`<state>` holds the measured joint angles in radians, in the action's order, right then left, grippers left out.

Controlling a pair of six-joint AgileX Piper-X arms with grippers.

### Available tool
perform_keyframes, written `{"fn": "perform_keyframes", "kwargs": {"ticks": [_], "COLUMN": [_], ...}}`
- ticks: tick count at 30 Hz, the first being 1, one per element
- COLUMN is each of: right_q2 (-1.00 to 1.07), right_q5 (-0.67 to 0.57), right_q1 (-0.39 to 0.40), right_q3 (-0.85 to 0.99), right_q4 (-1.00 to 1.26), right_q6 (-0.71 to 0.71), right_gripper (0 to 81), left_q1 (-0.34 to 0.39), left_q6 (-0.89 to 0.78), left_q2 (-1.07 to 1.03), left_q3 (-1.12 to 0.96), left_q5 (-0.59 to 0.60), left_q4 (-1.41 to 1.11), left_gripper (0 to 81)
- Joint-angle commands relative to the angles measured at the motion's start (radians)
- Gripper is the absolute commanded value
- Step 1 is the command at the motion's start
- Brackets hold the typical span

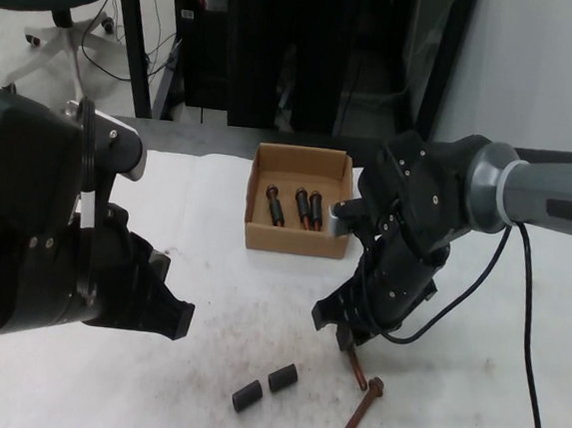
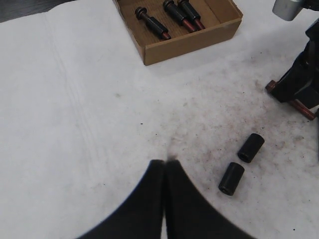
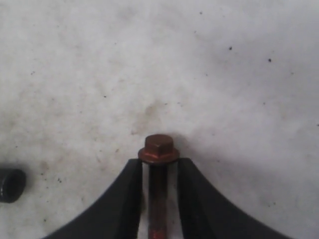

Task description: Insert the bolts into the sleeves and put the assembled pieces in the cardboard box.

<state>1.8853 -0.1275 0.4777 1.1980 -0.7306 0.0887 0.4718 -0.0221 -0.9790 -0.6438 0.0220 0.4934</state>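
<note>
On the tabletop [image 1: 209, 297], short of the cardboard box [image 1: 294, 239], your right claw [image 3: 158, 167] stands narrowly spread astride a bolt [image 3: 158, 148]. The shank runs straight back between the fingers [image 3: 124, 199], head just past the tips. Your left claw [image 2: 165, 163], pressed together and empty, hangs near two black sleeves [image 2: 250, 147]; the bolt is rust-brown with a flanged hex head.
</note>
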Motion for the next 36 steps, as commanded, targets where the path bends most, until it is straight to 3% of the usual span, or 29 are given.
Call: {"fn": "perform_keyframes", "kwargs": {"ticks": [1, 36], "right_q2": [-0.003, 0.041], "right_q5": [0.002, -0.019], "right_q1": [0.000, 0.016], "right_q3": [0.006, 0.006], "right_q4": [0.022, -0.039], "right_q6": [-0.008, -0.011], "right_gripper": [23.7, 23.7], "left_q1": [-0.003, -0.003], "left_q6": [-0.008, -0.008], "left_q2": [0.005, 0.005], "left_q3": [-0.002, -0.002], "left_q5": [-0.013, -0.013], "left_q4": [-0.003, -0.003], "left_gripper": [0.3, 0.3]}}
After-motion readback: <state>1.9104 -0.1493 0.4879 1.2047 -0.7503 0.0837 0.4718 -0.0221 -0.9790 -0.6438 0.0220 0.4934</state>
